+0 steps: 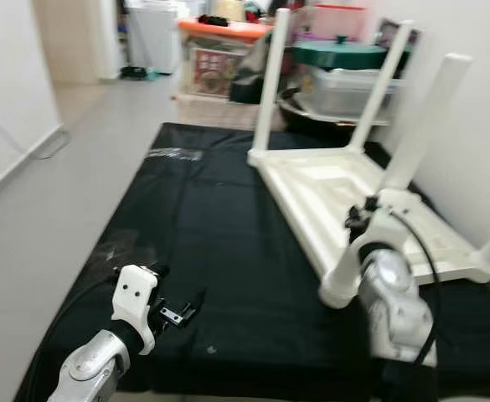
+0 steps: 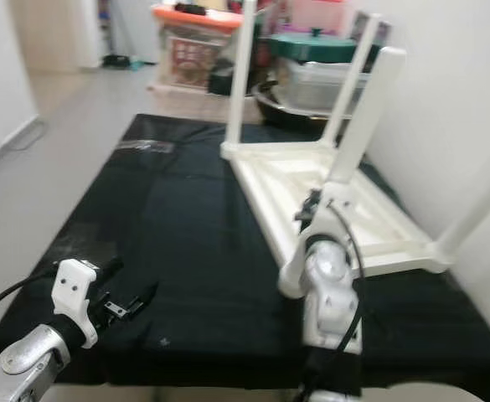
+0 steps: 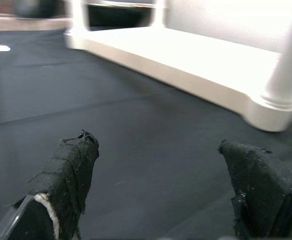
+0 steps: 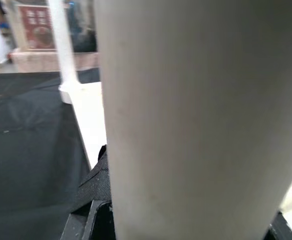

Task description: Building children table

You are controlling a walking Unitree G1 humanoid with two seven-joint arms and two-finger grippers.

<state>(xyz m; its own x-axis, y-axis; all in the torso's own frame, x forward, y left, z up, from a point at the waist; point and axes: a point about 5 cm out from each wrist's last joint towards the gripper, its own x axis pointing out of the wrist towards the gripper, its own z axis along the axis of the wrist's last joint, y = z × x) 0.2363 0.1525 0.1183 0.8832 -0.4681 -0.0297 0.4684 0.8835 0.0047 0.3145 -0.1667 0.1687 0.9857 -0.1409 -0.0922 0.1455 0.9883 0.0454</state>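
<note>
Upturned white children's table [image 1: 337, 188] lying top-down on the black-covered counter [image 1: 186, 251], toward the right and far side, legs pointing up. Two far legs and a right one already standing in their corners; placed upside down, presumably, so the sockets face up and legs can be driven in from above.

Right gripper [image 2: 332, 201] raised over the near-left corner of the table, beside the thick white leg [image 1: 425, 121] rising there. In the right wrist view, that leg [image 4: 195, 120] pressed close between the black fingers [image 4: 93, 195], so judged clamped on it; likely held to seat or twist it into its socket.

Left gripper [image 1: 177, 314] low over the bare black cloth at the near left, well apart from the table, fingers [image 3: 71, 170] spread wide with nothing between them; seemingly idle, or waiting to steady the frame.

Storage boxes [image 1: 219, 50] stacked beyond the far edge, against the wall.
</note>
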